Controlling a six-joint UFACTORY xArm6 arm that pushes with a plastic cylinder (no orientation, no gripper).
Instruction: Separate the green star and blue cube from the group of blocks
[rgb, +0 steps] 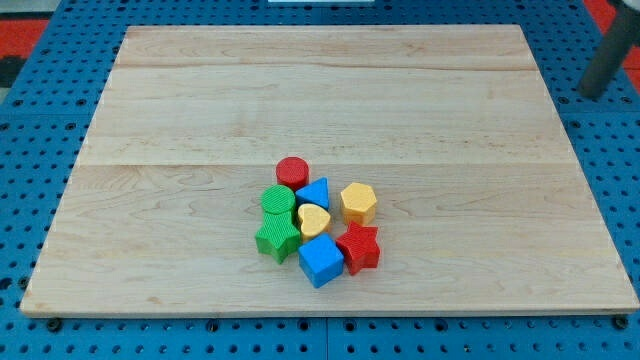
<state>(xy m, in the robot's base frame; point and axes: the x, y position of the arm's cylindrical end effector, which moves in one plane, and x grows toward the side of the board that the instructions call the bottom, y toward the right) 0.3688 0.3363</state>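
Overhead, pale wooden board (330, 90) on blue pegboard (40, 120), green star (277, 238) and blue cube (320, 261) clustered, tip unseen.

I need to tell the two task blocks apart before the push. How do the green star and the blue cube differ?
The green star is green with ridged, notched sides; the blue cube is blue with flat faces. The green star sits at the cluster's left edge, below the green cylinder; the blue cube sits at the cluster's bottom edge, touching the red star. Both lie on the cluster's lower rim. My tip is not clearly in view.
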